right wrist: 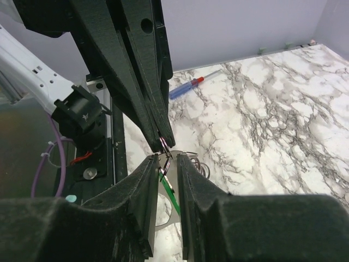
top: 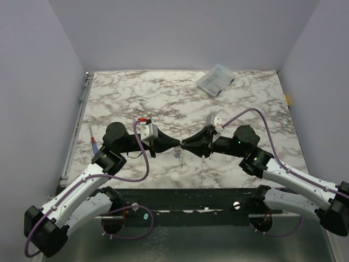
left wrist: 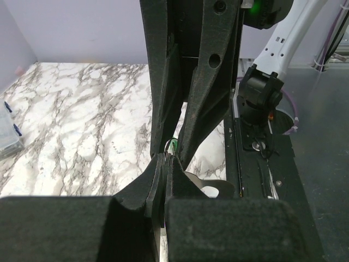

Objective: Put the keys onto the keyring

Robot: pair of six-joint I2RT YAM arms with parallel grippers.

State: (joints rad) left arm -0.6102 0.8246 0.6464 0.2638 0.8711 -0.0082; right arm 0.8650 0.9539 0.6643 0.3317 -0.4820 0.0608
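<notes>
Left gripper (left wrist: 166,161) is clamped shut right on the keyring (right wrist: 164,145), tip to tip with the right gripper (right wrist: 168,159). The right gripper's jaws sit a little apart, and the green key (right wrist: 169,191) dangles under the keyring in that gap, not pinched. A screwdriver (top: 94,142) lies off left of the keyring, and a clear box (top: 215,81) sits well beyond it on the marble table (top: 136,93).

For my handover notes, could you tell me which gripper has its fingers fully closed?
The left gripper, pinching the keyring at its tips; the right gripper shows a gap, the green key hanging in it.
</notes>
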